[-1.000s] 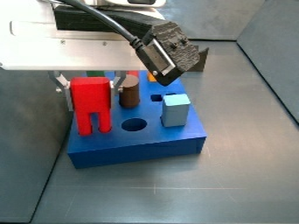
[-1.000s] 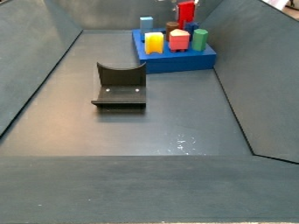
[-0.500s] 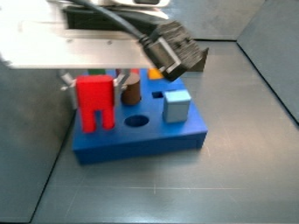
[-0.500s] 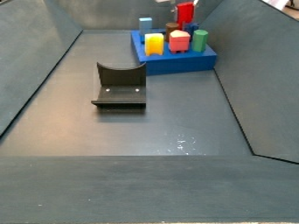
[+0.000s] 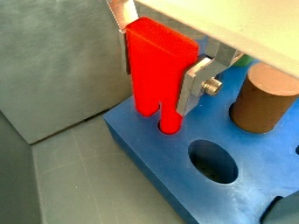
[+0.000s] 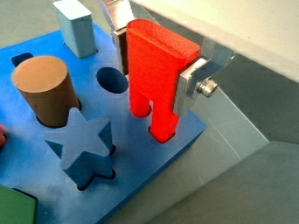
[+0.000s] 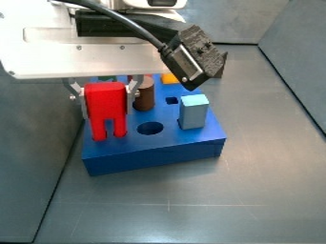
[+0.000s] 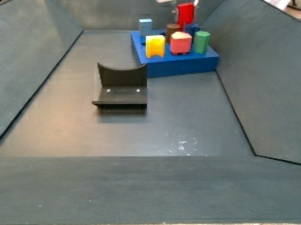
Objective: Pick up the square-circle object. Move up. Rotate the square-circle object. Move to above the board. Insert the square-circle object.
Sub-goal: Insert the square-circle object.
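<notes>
The square-circle object (image 5: 158,70) is a bright red block with two legs, standing upright between the fingers of my gripper (image 5: 158,66), which is shut on it. Both wrist views show the silver fingers (image 6: 187,83) pressing its flat sides. It hangs over a corner of the board (image 5: 146,149), a thick blue slab. Its round leg tip meets a hole in the board's top. In a side view the square-circle object (image 7: 105,107) is at the board's (image 7: 152,152) left corner. The far side view shows the gripper (image 8: 185,12) above the board (image 8: 177,61).
On the board stand a brown cylinder (image 6: 45,87), a blue star (image 6: 82,144), a light blue block (image 7: 193,111) and yellow (image 8: 156,44) and green (image 8: 201,39) pegs. A round hole (image 5: 214,160) lies next to the red block. The fixture (image 8: 120,85) stands mid-floor.
My gripper has moved a little sideways with the red block, keeping its legs at the board's top. It stays shut on the block.
</notes>
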Tool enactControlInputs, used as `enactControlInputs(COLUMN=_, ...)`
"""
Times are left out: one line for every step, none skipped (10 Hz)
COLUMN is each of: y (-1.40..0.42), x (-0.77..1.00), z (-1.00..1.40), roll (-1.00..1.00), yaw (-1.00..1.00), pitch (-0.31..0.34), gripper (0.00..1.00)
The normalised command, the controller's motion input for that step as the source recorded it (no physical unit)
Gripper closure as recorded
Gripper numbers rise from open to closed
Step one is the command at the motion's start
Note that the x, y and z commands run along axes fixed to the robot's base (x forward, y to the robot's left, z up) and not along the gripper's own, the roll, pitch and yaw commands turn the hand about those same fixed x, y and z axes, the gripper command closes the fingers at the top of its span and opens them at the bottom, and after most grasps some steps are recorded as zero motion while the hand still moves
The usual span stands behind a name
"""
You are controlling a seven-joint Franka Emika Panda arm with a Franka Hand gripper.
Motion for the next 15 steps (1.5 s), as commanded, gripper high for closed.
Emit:
enactControlInputs(y=-0.50, x=0.01, z=-0.52, roll=0.38, yaw=0.20, pitch=-0.059, gripper=1.00)
enactControlInputs(y=-0.34, x=0.15, z=-0.60, roll=0.31, yaw=0.17, pitch=-0.074, gripper=1.00)
enactControlInputs(y=0.00, x=0.48, z=-0.37, roll=0.00, yaw=0.03, pitch=-0.020, gripper=1.00)
enactControlInputs(y=0.15, x=0.56, z=-0.20, roll=-0.06, yaw=0.00, pitch=0.000, gripper=1.00)
enactControlInputs(y=0.00, x=0.17, z=0.00, roll=-0.02, yaw=-0.05, pitch=0.000, gripper=1.00)
enactControlInputs(y=-0.06, x=0.02, z=-0.23, roll=0.10, yaw=0.00, pitch=0.000, gripper=1.00)
enactControlInputs(y=-0.08, x=0.00, z=-0.69, roll=0.30, yaw=-0.01, pitch=-0.056, gripper=1.00)
enactControlInputs(y=0.13, x=0.14, z=-0.58, roll=0.13, yaw=-0.01, pitch=-0.026, gripper=1.00)
enactControlInputs(y=0.16, x=0.13, z=-0.55, roll=0.06, yaw=-0.01, pitch=-0.034, gripper=1.00)
enactControlInputs(y=0.00, x=0.00, z=-0.81, roll=0.13, yaw=0.00, pitch=-0.161, gripper=1.00)
enactControlInputs(y=0.00, x=0.00, z=-0.77, roll=0.12, yaw=0.00, pitch=-0.207, gripper=1.00)
enactControlInputs(y=0.00, x=0.00, z=-0.24, roll=0.00, yaw=0.00, pitch=-0.127, gripper=1.00)
enactControlInputs(y=0.00, x=0.00, z=-0.10, roll=0.00, yaw=0.00, pitch=-0.037, gripper=1.00)
enactControlInputs(y=-0.31, x=-0.18, z=-0.89, roll=0.18, yaw=0.00, pitch=-0.149, gripper=1.00)
enactControlInputs(y=-0.33, x=-0.19, z=-0.98, roll=0.16, yaw=0.00, pitch=-0.107, gripper=1.00)
